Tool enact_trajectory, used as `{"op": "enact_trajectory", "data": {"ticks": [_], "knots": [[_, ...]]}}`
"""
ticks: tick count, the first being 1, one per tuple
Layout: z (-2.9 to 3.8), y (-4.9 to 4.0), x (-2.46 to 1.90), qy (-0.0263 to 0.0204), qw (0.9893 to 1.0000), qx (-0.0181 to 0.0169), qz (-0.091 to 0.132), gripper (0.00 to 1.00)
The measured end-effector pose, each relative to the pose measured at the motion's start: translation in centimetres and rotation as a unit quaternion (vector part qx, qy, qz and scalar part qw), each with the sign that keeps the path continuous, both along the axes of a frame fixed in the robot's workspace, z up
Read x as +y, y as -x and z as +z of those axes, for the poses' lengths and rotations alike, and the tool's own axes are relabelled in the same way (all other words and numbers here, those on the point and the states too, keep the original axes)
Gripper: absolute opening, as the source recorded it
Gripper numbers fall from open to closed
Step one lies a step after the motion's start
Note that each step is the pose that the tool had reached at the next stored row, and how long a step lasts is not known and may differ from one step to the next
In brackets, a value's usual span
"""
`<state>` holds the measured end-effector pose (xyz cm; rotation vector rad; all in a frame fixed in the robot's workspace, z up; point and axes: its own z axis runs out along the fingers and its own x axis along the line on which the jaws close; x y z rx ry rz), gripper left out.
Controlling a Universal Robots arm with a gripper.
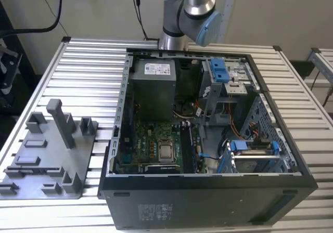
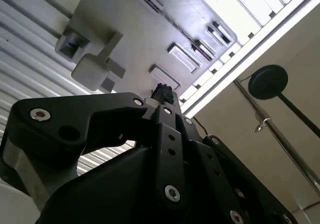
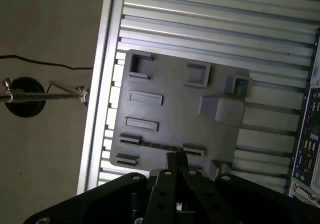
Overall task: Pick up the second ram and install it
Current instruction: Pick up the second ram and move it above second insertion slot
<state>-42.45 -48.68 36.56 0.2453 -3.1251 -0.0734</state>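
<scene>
In the exterior view you have the grey tray at 8 o'clock on the slatted table. The open computer case runs from centre to 4 o'clock, and the arm is at 12. In both wrist views the gripper hangs above the tray. Its black fingers are pinched narrow, with nothing visible between them. The second ram appears to be the thin dark strip in the tray's slot, just beyond the fingertips.

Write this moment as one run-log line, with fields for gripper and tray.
gripper: shut, above grey tray | tray: on slatted table, at exterior view's left of open computer case
</scene>
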Motion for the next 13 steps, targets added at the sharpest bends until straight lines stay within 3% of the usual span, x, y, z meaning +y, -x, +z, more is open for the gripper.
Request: {"op": "enact_trajectory", "data": {"ticks": [4, 7, 13], "knots": [[-0.05, 0.07, 0.0, 0.0, 0.9995, 0.0, 0.031, 0.11], [-0.09, 0.12, 0.0, 0.0, 0.9986, 0.0, 0.053, 0.11], [-0.19, 0.18, 0.0, 0.0, 0.9952, -0.0001, 0.098, 0.11]]}}
